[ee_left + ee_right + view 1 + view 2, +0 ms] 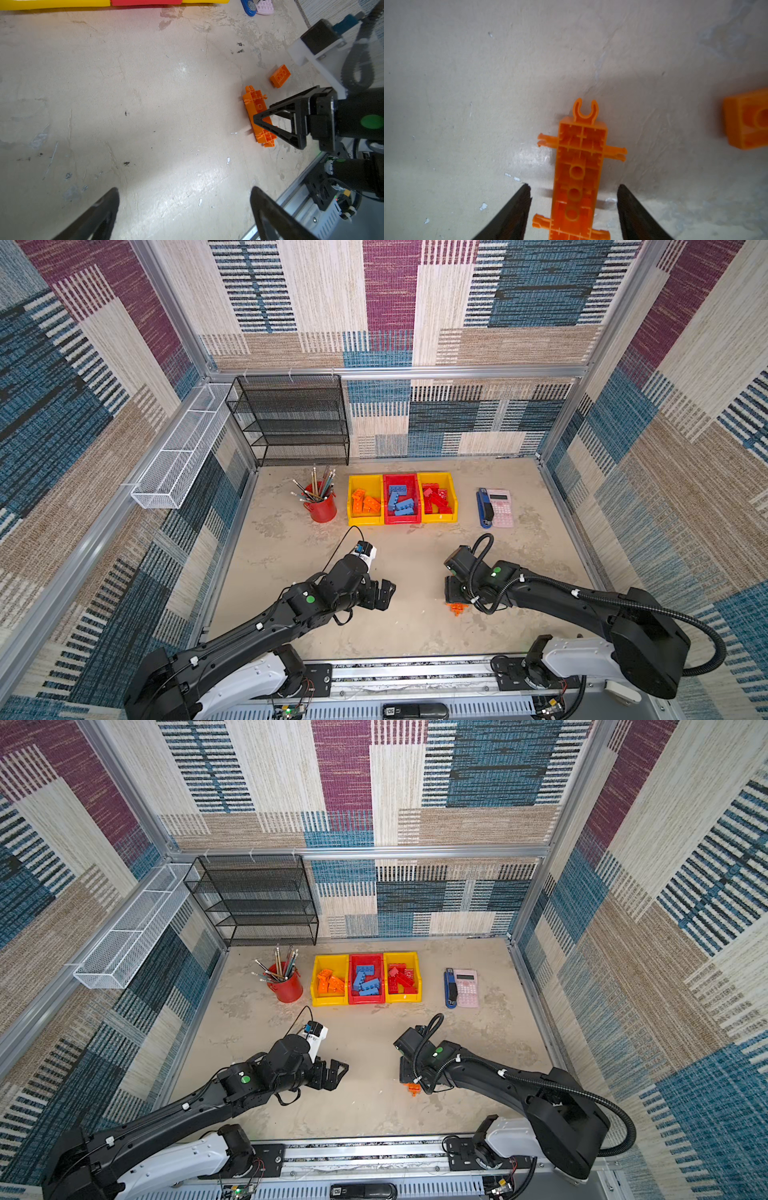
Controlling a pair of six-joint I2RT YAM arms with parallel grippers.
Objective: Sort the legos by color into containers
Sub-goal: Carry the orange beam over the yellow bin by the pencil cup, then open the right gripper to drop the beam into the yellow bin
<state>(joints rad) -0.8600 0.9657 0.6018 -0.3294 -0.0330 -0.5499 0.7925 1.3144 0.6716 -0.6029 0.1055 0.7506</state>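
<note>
A long orange tabbed lego (577, 166) lies underside up on the table between the fingers of my right gripper (573, 187). Its jaws are open, with a gap on each side of the piece. A small orange brick (747, 122) lies just beside it, also underside up. My left gripper (185, 190) hovers open over bare table to the left, nothing between its fingers. At the back stand three containers: a yellow one (365, 479) with orange legos (365, 502), a red one (400, 477) with blue legos (401, 502), a yellow one (436, 476) with red legos (436, 499).
A red pencil cup (322, 508) stands left of the bins. A blue stapler (484, 508) and a pink calculator (500, 508) lie to their right. A black mesh shelf (291, 423) fills the back left corner, and a white wire basket (183, 448) hangs on the left wall.
</note>
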